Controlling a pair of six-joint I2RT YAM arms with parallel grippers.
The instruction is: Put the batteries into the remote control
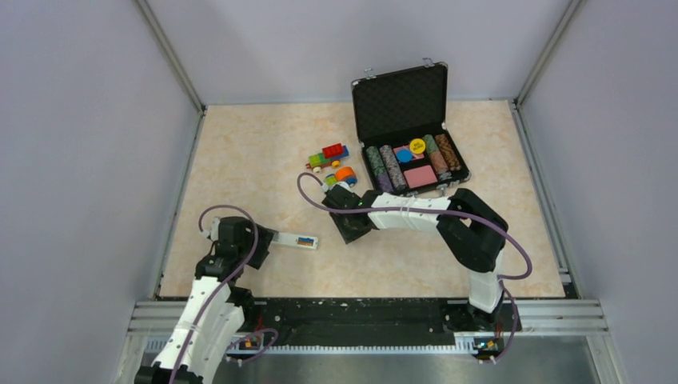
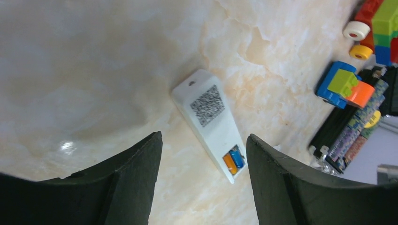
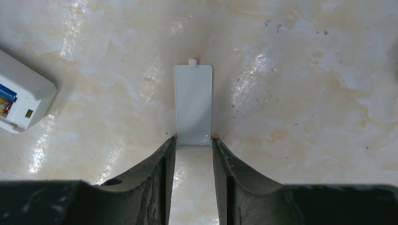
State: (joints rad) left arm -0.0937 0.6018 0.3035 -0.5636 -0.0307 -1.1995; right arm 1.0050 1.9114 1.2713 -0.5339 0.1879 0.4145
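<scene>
The white remote control (image 1: 294, 239) lies back side up on the table. In the left wrist view its back (image 2: 211, 117) shows a QR label, and the open battery bay holds the orange battery (image 2: 229, 163) and the blue battery (image 2: 237, 157) side by side. My left gripper (image 2: 204, 136) is open, its jaws wide on either side of the remote's battery end and not touching it. My right gripper (image 3: 194, 140) is shut on the near end of the small white cover piece (image 3: 193, 101), low over the table. The remote's end (image 3: 26, 101) shows at the left of that view.
An open black case (image 1: 400, 100) with poker chips stands at the back right. Two colourful toy vehicles (image 1: 329, 155) (image 1: 344, 175) sit just left of it, close behind my right gripper (image 1: 352, 226). Grey walls enclose the table on three sides.
</scene>
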